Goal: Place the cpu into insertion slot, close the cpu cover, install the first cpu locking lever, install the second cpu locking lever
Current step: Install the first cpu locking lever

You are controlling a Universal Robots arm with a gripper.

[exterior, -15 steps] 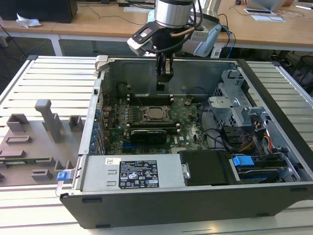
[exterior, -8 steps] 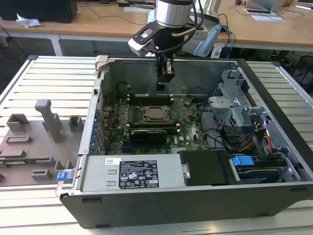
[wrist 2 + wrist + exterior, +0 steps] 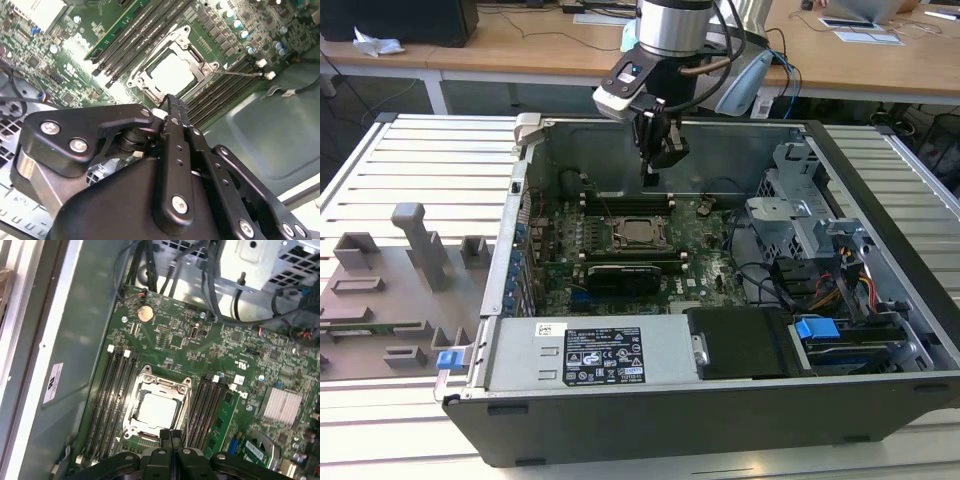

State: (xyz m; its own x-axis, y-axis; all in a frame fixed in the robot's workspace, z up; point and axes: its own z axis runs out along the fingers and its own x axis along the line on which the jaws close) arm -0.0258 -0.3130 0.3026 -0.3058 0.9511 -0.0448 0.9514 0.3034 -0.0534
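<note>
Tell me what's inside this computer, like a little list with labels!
place: open computer case with a green motherboard inside
cpu: lying flat in the insertion slot, silver top up
cpu cover: folded down around the cpu
gripper: shut, holding nothing, up above the motherboard near the slot

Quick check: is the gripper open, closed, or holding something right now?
Gripper: fingers shut, nothing visible between them; it hovers near the cpu.
</note>
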